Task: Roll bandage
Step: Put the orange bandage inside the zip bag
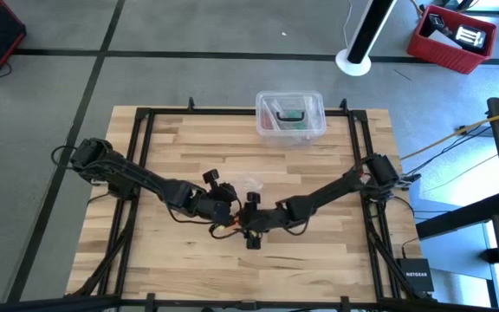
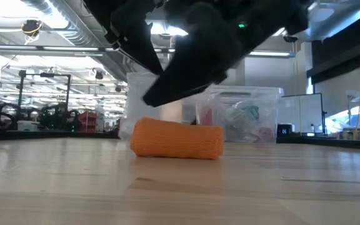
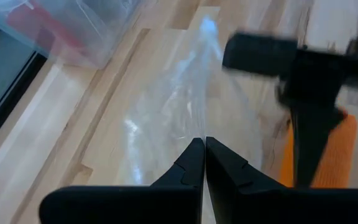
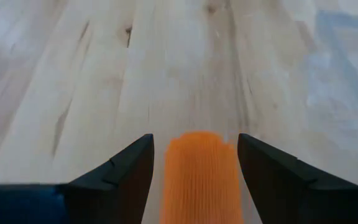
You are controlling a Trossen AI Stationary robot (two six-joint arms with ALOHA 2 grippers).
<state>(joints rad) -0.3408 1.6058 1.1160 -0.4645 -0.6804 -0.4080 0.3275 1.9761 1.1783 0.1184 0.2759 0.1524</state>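
Bandage [image 2: 177, 139] is rolled up, soft and squishy, lying just in front of the clear plastic box [image 1: 290, 115]. Right gripper [image 4: 194, 163] straddles it, fingers apart, gripping nothing; I'd pinch mid-roll, gently. Left gripper [image 3: 204, 155] beside it is closed on the plastic wrapper.

One orange bandage [image 2: 177, 139], rolled, lies on one wooden table [image 1: 180, 147]. Two arms with two grippers, left [image 3: 204, 163] and right [image 4: 196, 163]. One clear box [image 1: 290, 115], one plastic wrapper [image 3: 185, 106].
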